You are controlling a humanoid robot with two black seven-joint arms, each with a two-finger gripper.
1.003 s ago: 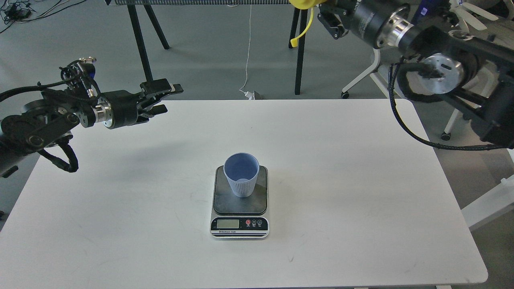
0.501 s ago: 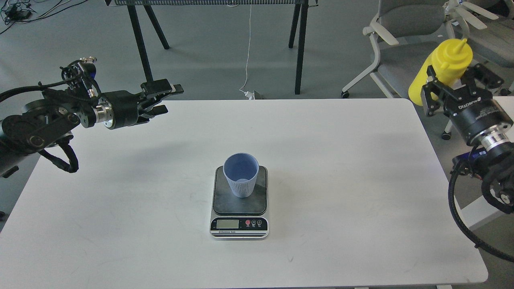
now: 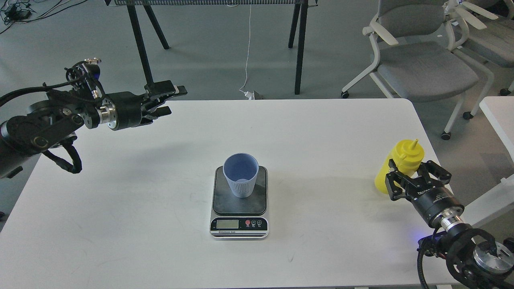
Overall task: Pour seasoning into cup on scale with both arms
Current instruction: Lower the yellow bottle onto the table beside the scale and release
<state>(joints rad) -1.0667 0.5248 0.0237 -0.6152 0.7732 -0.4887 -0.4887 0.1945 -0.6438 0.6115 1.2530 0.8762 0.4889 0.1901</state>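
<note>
The right pincer point(image 3: 415, 176) has swung the yellow bottle point(image 3: 403, 162) down low by the worktop point(image 3: 120, 220) edge, gripping it tight. The left pincer point(image 3: 166, 100) waits, fingers apart. The cup point(image 3: 241, 176) sits on the scale point(image 3: 239, 204), so pouring comes later.

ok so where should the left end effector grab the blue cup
Grip the cup across its ribbed wall just under the rim, coming in level from the robot's left. It stands upright on the scale with no handle and tapers downward, so the wider top holds best. The left end effector is open and far off.
</note>
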